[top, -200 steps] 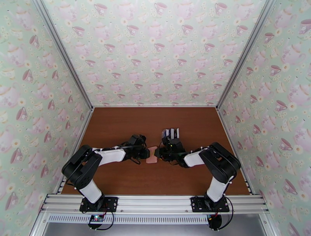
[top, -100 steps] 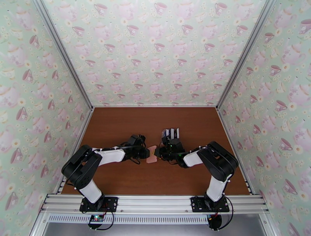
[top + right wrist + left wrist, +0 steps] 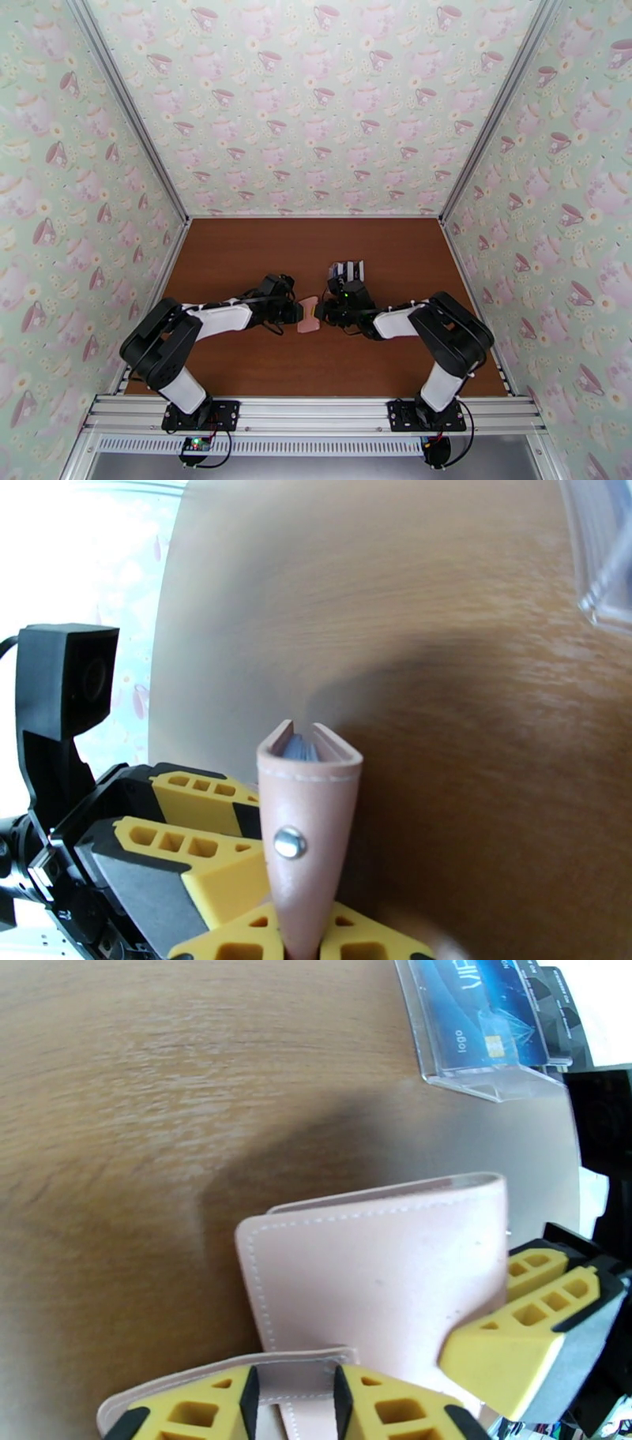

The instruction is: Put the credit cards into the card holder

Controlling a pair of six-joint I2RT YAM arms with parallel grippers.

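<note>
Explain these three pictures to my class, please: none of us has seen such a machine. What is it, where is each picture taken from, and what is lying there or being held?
The machine is two robot arms bolted at the near edge of a brown table. One picture looks down from above and behind the arms. The other two come from a camera on each wrist, so that arm's own yellow fingers show at the bottom. Between the arms is a pink card holder, folded. The left gripper pinches a flap of it, and the right gripper grips it from the other side. Further back stands a clear plastic rack holding the credit cards.
</note>
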